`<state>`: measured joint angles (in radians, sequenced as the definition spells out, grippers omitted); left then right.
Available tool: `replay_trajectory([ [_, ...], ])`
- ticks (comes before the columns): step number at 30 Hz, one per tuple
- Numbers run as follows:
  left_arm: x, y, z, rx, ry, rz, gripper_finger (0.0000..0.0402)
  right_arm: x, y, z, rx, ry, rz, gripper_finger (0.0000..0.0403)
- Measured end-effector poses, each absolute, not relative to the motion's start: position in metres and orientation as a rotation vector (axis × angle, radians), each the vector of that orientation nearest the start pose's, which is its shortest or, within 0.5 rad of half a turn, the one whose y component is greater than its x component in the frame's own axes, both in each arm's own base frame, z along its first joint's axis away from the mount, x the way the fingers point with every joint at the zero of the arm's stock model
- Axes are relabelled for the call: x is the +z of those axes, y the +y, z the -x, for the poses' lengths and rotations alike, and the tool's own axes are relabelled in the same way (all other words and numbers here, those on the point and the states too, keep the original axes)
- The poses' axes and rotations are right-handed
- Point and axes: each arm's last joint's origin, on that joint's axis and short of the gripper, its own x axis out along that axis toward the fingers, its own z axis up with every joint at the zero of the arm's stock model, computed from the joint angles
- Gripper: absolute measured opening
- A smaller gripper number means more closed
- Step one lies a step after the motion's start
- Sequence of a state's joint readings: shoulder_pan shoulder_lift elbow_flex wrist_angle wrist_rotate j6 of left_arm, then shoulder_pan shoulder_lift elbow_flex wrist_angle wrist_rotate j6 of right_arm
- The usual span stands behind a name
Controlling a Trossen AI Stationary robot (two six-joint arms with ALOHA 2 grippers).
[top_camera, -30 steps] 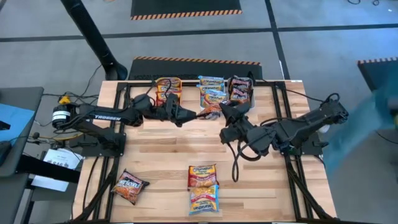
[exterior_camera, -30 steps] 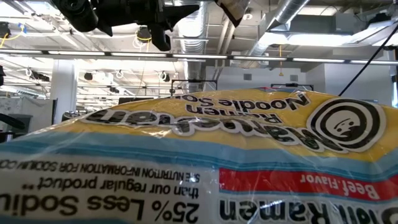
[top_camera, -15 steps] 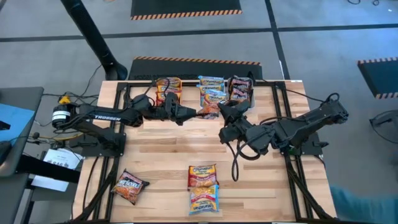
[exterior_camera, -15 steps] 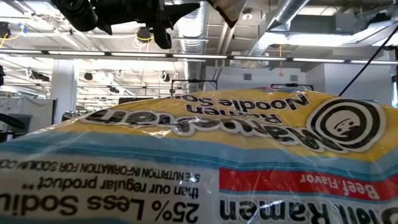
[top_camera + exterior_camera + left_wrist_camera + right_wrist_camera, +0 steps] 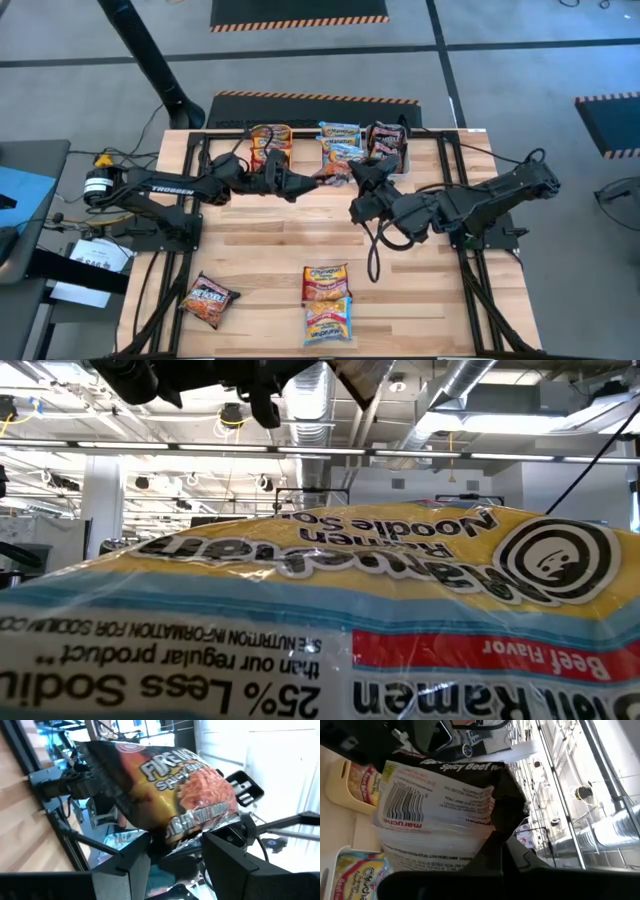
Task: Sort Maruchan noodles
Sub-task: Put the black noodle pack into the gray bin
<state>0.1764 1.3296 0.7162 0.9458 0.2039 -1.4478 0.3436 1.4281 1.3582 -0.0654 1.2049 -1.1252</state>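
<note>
Two grippers meet mid-table on one dark packet point(image 5: 175, 790). The left gripper point(image 5: 300, 184) is at its edge, the wrist view showing the fingers point(image 5: 125, 870) still part open around the crinkled end. The right gripper point(image 5: 362, 175) appears to hold the same packet's barcode side point(image 5: 440, 815), though the fingers are mostly hidden there. Three bins at the far edge hold packets: orange ones point(image 5: 268, 138), blue ones point(image 5: 340, 140), dark ones point(image 5: 387, 140). Three loose packets lie near the front: one at the left point(image 5: 208, 299), two at centre point(image 5: 326, 283), point(image 5: 328, 320).
</note>
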Motion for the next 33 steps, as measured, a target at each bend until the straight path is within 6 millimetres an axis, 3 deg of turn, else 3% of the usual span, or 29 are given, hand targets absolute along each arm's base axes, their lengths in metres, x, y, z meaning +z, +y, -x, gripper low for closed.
replay_trajectory([
  [14, 0.303, 0.046, -0.283, -0.193, -0.250, 1.350, 0.0162, 0.396, 0.088, -0.299, -0.613, 0.518, 1.162, 0.0005],
  [22, 0.303, 0.046, -0.283, -0.159, -0.271, 1.244, 0.0156, 0.396, 0.089, -0.300, -0.572, 0.496, 1.161, 0.0005],
  [26, 0.303, 0.047, -0.283, -0.133, -0.287, 1.187, 0.0119, 0.396, 0.089, -0.300, -0.570, 0.497, 1.163, 0.0005],
  [33, 0.303, 0.049, -0.283, -0.101, -0.301, 1.070, 0.0018, 0.395, 0.086, -0.301, -0.577, 0.503, 1.152, 0.0005],
])
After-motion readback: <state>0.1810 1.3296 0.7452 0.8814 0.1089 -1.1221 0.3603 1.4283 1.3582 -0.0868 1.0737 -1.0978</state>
